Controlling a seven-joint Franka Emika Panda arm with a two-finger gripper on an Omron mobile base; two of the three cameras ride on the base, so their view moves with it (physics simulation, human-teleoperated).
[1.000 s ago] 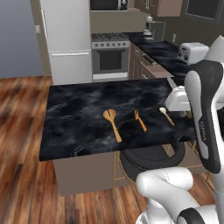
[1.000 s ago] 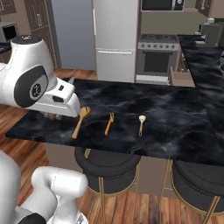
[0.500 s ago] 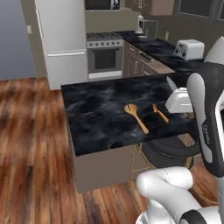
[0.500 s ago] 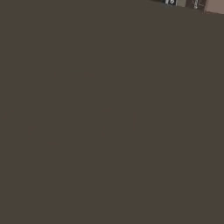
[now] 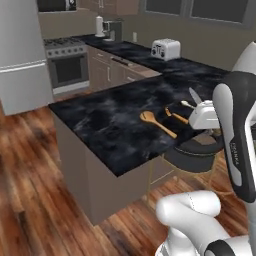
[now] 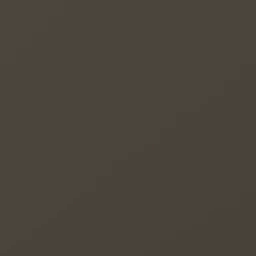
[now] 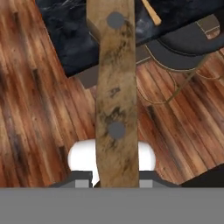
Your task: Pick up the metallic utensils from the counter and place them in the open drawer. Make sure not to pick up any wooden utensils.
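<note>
My gripper is shut on the knife. In the hand view its tan riveted handle runs up the middle between my fingertips. In the left base view the grey blade sticks up from my white hand, in front of the black marble counter. The slim orange fork lies on the counter beside my hand. The long wooden spoon lies just left of the fork. An orange-tan handle tip shows at the counter's edge. The open drawer juts from the cabinets behind.
A black stool with a gold frame stands below the counter's near edge, over wood floor. A small pale-headed utensil lies by my hand. Behind are a stove, a fridge and a toaster.
The base has swung round, so the fridge and stove slide left in the left base view. The right base view has gone uniformly dark. My grip on the knife is unchanged.
</note>
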